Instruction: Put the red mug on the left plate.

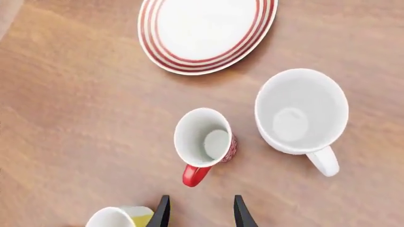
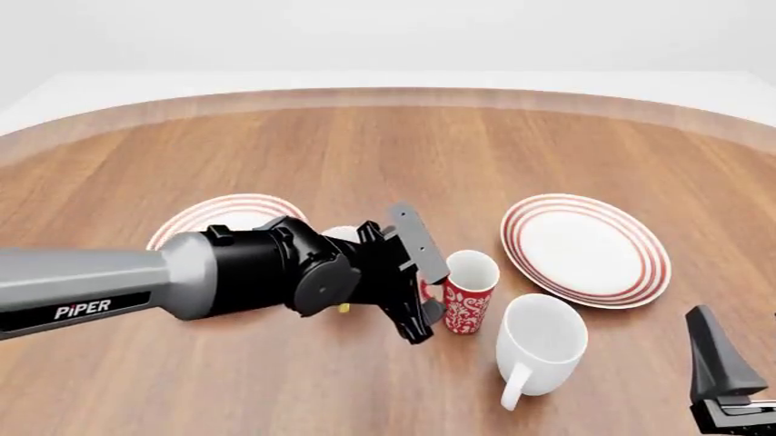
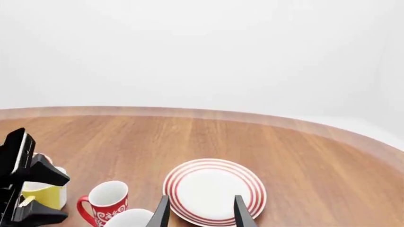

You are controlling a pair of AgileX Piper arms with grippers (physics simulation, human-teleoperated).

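The red mug (image 2: 468,289) with white scrollwork stands upright on the wooden table between the two plates, also visible as the red mug (image 1: 205,141) and the red mug (image 3: 105,202). Its red handle points toward my left gripper (image 2: 427,302), which is open just short of it; in the left wrist view the left gripper (image 1: 200,215) has bare table between its fingertips. The left plate (image 2: 203,216) lies behind my left arm, partly hidden. My right gripper (image 2: 715,363) is open low at the near right, as the right gripper (image 3: 200,213) shows.
A larger white mug (image 2: 542,338) stands just right of the red mug, nearer the front. The right plate (image 2: 586,247) lies beyond it. A yellow mug (image 3: 44,194) sits by the left gripper, mostly hidden behind the arm in the front view.
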